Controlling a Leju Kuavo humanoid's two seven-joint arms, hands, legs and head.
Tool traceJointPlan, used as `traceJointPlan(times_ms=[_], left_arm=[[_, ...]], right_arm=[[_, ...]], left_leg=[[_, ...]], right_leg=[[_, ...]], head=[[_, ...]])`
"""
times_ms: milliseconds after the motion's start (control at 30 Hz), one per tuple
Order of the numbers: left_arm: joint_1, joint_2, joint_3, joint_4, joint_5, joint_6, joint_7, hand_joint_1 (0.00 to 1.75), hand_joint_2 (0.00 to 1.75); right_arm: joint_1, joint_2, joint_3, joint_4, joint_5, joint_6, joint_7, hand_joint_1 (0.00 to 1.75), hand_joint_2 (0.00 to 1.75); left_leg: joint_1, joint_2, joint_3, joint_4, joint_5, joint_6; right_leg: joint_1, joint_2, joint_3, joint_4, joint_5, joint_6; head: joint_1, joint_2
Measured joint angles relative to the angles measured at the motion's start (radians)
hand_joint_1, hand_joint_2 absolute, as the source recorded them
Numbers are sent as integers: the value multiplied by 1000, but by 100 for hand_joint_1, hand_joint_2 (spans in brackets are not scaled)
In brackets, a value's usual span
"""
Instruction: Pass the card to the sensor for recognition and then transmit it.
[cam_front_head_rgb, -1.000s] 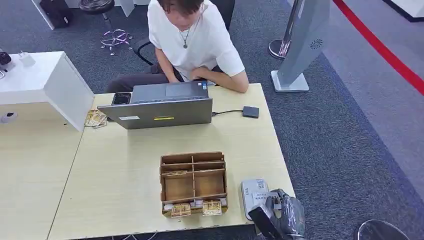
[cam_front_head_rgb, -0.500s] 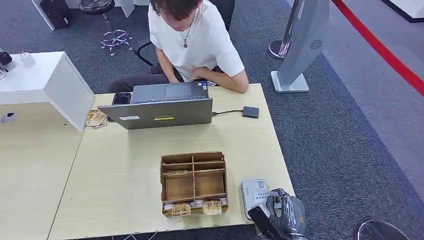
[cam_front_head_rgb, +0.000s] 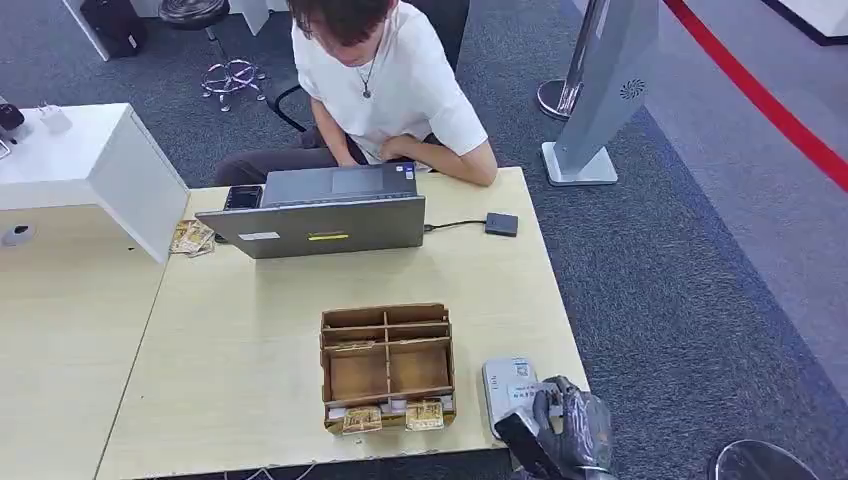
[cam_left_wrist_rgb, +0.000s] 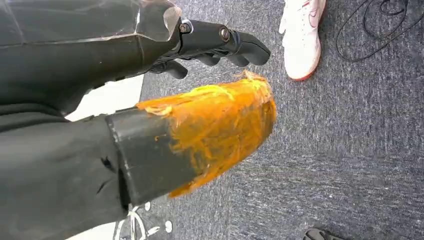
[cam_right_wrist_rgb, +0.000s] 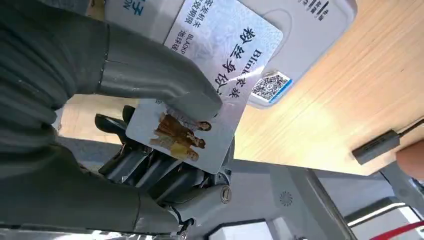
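From the head view, my right hand (cam_front_head_rgb: 563, 432) sits at the near right corner of the worktop (cam_front_head_rgb: 250, 380), pinching the card (cam_front_head_rgb: 531, 392) just over the white sensor (cam_front_head_rgb: 508, 385). The corner is the trouble, I judge: the sensor lies close to the worktop's edge, and a card that slips here would likely go over onto the grey carpet (cam_front_head_rgb: 680, 300) rather than stay within reach. The cardboard tray (cam_front_head_rgb: 386, 364) with its compartments stands just beside the sensor, so a wide swing could knock it. A person in a white shirt (cam_front_head_rgb: 400, 90) sits at the far side behind a laptop (cam_front_head_rgb: 322, 215), well apart from me; handing the card across means clearing both tray and laptop lid.

From my left wrist view, my left hand (cam_left_wrist_rgb: 200, 75) hangs over the carpet, grasping nothing, its dark fingers curled in loosely near the orange-wrapped thumb (cam_left_wrist_rgb: 210, 135). A white shoe (cam_left_wrist_rgb: 302, 37) and a black cable (cam_left_wrist_rgb: 385, 27) lie on the floor nearby.

From my right wrist view, the thumb (cam_right_wrist_rgb: 160, 82) presses the card (cam_right_wrist_rgb: 210, 85) against the fingers (cam_right_wrist_rgb: 145, 165) beneath. The hold covers one end only and the card face looks glossy, so I think it could pivot or slide. It partly overlaps the sensor (cam_right_wrist_rgb: 280, 25), apparently tilted; whether it touches I cannot tell, and a poor read is possible.
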Motion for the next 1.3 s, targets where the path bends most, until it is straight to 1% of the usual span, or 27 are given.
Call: traceJointPlan(times_ms=[67, 167, 267, 500, 800, 933, 1000, 1067, 1167, 1300], left_arm=[[0, 0, 0, 0, -2, -1, 0, 0, 0], [0, 1, 0, 0, -6, -8, -1, 0, 0], [0, 1, 0, 0, -12, -11, -2, 0, 0], [0, 6, 0, 0, -21, -18, -6, 0, 0], [0, 7, 0, 0, -22, -18, -8, 0, 0], [0, 8, 0, 0, -26, -20, -13, 0, 0], [0, 9, 0, 0, -32, -22, -15, 0, 0], [0, 11, 0, 0, -35, -27, -16, 0, 0], [0, 14, 0, 0, -41, -31, -22, 0, 0], [0, 16, -1, 0, -45, -34, -23, 0, 0]], right_arm=[[4, 11, -15, -19, 56, 0, -8, 175, 175], [9, 38, -53, -66, 154, 0, -45, 175, 175], [9, 56, -81, -110, 193, 0, -66, 175, 175], [8, 74, -118, -215, 233, 0, -72, 175, 175], [7, 80, -129, -260, 235, 0, -74, 175, 175], [4, 85, -132, -297, 246, 0, -93, 175, 175], [1, 85, -128, -323, 262, 0, -85, 175, 175], [-4, 85, -115, -342, 279, 0, -63, 175, 175], [-22, 77, -70, -376, 317, 0, -11, 175, 175], [-49, 51, -4, -407, 357, 0, 44, 175, 175]], left_leg=[[0, 0, 0, 0, 0, 0], [0, 0, 0, 0, 0, 0], [0, 0, 0, 0, 0, 0], [0, 0, 0, 0, 0, 0], [0, 0, 0, 0, 0, 0], [0, 0, -1, 0, 0, 0], [0, 0, -1, 0, 0, 0], [0, 0, -1, 0, 0, 0], [0, 0, -1, 0, 0, 0], [0, 0, -1, 0, 0, 0]], right_leg=[[0, 0, 0, 0, 0, 0], [0, 0, 0, 0, 0, 0], [0, 0, 0, 0, 0, 0], [0, 0, 0, 0, 0, 0], [0, 0, -1, 0, 0, 0], [0, 0, -1, 0, 0, 0], [0, 0, 0, 0, 0, 0], [0, 0, -1, 0, 0, 0], [0, 0, -1, 0, 0, 0], [0, 0, 0, 0, 0, 0]], head=[[0, 0], [0, 0], [0, 0], [0, 0], [0, 0], [0, 0], [0, 0], [0, 0], [0, 0], [0, 0]])
